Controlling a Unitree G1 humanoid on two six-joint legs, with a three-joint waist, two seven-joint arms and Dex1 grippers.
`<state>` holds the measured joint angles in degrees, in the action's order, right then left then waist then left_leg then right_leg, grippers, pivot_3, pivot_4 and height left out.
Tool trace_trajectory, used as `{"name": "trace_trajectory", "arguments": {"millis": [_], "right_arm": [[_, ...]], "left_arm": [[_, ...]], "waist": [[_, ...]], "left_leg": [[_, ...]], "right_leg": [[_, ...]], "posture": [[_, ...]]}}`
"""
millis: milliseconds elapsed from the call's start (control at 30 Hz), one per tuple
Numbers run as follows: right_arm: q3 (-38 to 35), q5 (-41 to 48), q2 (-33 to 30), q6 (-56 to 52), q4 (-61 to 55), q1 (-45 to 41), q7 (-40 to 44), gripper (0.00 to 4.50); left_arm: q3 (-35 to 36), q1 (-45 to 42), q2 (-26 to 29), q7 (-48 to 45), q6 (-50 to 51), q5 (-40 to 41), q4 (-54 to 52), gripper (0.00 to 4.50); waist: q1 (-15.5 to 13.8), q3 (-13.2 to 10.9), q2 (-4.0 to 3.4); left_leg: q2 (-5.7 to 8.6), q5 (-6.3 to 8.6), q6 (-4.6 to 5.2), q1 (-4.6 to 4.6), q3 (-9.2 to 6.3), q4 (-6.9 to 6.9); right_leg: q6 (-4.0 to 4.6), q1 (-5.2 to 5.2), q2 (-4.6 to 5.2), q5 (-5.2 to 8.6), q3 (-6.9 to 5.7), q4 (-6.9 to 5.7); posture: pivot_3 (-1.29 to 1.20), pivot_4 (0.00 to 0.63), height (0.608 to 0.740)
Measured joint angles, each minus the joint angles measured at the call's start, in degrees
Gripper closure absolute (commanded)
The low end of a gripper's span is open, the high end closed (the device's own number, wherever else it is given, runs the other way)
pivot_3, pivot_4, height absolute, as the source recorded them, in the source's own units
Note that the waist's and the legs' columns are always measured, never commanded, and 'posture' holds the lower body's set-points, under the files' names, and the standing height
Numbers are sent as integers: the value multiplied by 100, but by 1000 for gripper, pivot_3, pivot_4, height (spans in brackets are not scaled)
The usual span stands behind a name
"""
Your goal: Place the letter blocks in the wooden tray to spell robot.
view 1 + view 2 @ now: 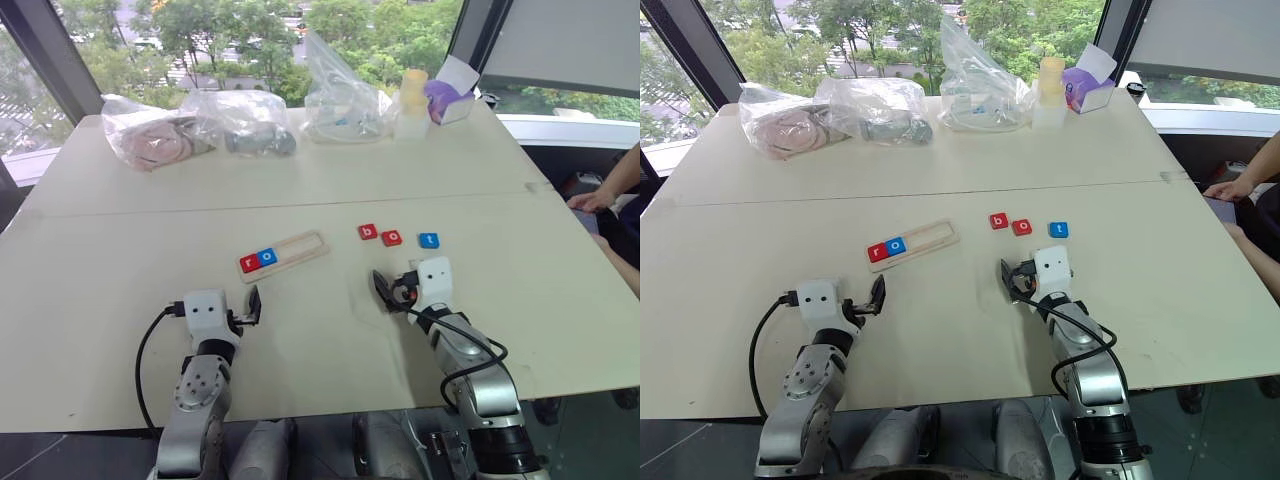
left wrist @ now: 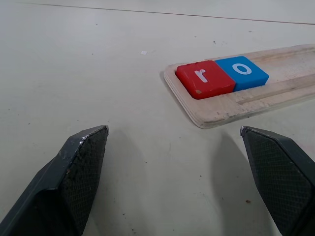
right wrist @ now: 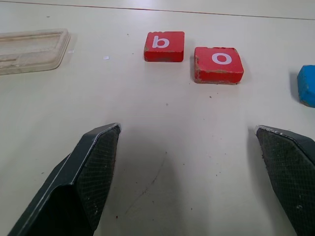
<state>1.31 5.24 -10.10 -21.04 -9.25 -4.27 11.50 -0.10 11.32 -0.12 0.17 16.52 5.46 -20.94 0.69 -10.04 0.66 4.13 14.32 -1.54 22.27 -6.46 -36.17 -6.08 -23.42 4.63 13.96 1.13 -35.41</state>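
Two grippers, the left gripper (image 2: 172, 172) and the right gripper (image 3: 189, 172), hover with fingers spread wide and holding nothing, just short of the wooden tray (image 1: 300, 250). A red "r" block (image 2: 204, 78) and blue "o" block (image 2: 242, 72) fill the tray's left end. Off its right end lie the red "b" block (image 3: 164, 46), red "o" block (image 3: 218, 64) and blue "t" block (image 1: 428, 240), with plastic bags (image 1: 200, 125) well beyond.

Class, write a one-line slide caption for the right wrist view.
Open right pincer hovers before the red b block and red o block on the table.
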Motion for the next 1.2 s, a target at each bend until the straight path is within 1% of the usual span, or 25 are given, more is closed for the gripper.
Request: {"name": "trace_trajectory", "arguments": {"millis": [967, 1133, 1200], "right_arm": [[-10, 0, -2, 12, 38, -40, -19, 37], [-10, -11, -34, 28, 83, -87, 18, 37], [15, -30, -136, 29, 92, -117, 101, 37]], "left_arm": [[3, -40, -4, -13, -11, 3, 27, 0], [-40, -114, 75, -119, -60, -7, 106, 0], [-108, -135, 146, -176, -68, -48, 111, 0]], "waist": [[-1, 0, 0], [0, -1, 0], [-4, -2, -1]], "left_leg": [[0, 0, 0, 4, -4, 3], [0, 0, 0, 5, -5, 3], [1, 0, 0, 9, -4, 3]], "right_leg": [[0, -1, 1, 0, -5, 8], [0, -1, 1, 0, -6, 9], [0, -4, 1, 0, -6, 11]], "posture": [[0, 150, 740], [0, 150, 740], [0, 150, 740]]}}
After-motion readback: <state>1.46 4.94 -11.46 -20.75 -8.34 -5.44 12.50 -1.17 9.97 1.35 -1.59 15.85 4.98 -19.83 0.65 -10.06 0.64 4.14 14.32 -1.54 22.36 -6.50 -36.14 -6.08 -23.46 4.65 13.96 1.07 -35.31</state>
